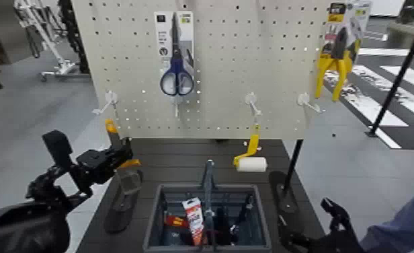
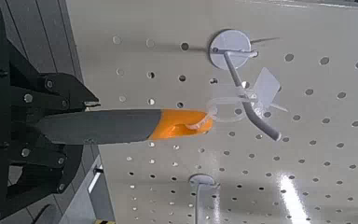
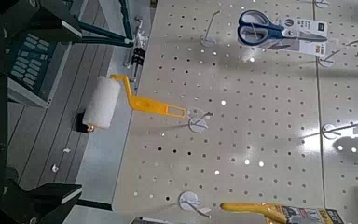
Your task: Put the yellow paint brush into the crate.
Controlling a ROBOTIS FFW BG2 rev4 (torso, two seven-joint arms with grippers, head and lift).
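While the right gripper [image 1: 334, 225] waited low beside the crate [image 1: 157, 202], jaws open, the left gripper [image 1: 109, 163] gripped the yellow paint brush [image 1: 123, 192] by its handle, bristles down, left of the crate; it seemed mid-carry, needing a rightward swing over the rim before the pegboard [image 1: 250, 74].

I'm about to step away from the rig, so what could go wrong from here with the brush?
The left gripper holds the yellow paint brush only by its handle, bristles hanging down left of the crate, so it might swing or slip. The crate already holds tools and its upright handle divides the opening, so the brush could catch. The right gripper waits low at the right.
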